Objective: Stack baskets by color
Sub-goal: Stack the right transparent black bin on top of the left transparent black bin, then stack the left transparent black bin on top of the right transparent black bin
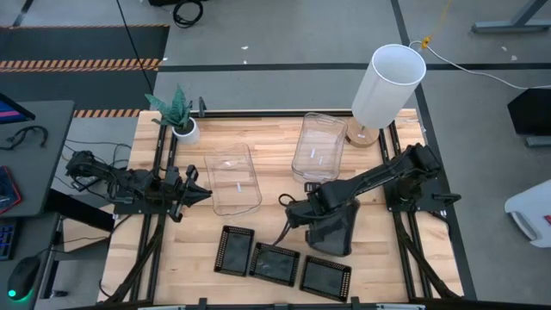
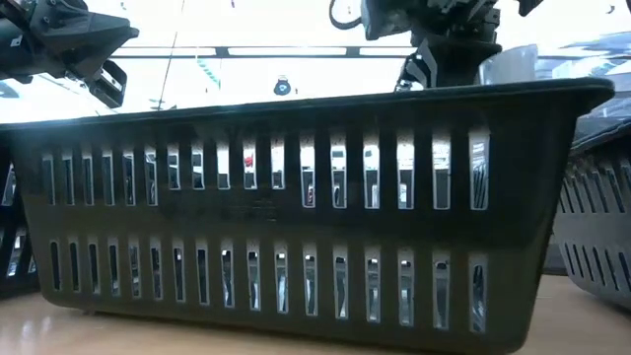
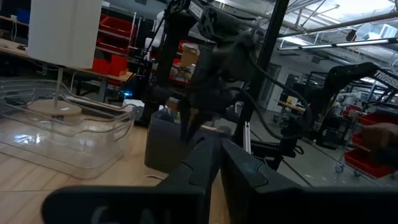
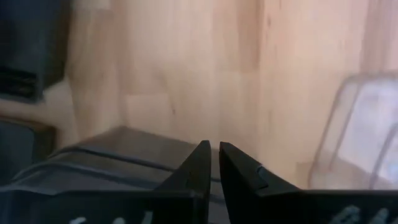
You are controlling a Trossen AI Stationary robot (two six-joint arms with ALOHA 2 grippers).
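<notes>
Your right claw (image 1: 297, 205) sits closed over the smoky grey basket (image 1: 334, 231); your left claw (image 1: 200, 193), closed, waits beside a clear basket (image 1: 232, 179).

Two clear deep baskets lie on the worktop (image 1: 172, 267), one at ten o'clock of its middle (image 1: 233, 179) and one at twelve o'clock (image 1: 318, 146); three shallow black mesh trays sit in a row toward six o'clock, the first (image 1: 235, 250), the second (image 1: 275, 263) and the third (image 1: 325, 277); one smoky dark-grey stack (image 1: 331, 231) shows at four o'clock, the number of baskets in it not countable; one white lampshade (image 1: 387, 86) stands at one o'clock; one potted plant (image 1: 179, 116) stands at eleven o'clock; two arms reach in, one per side.
</notes>
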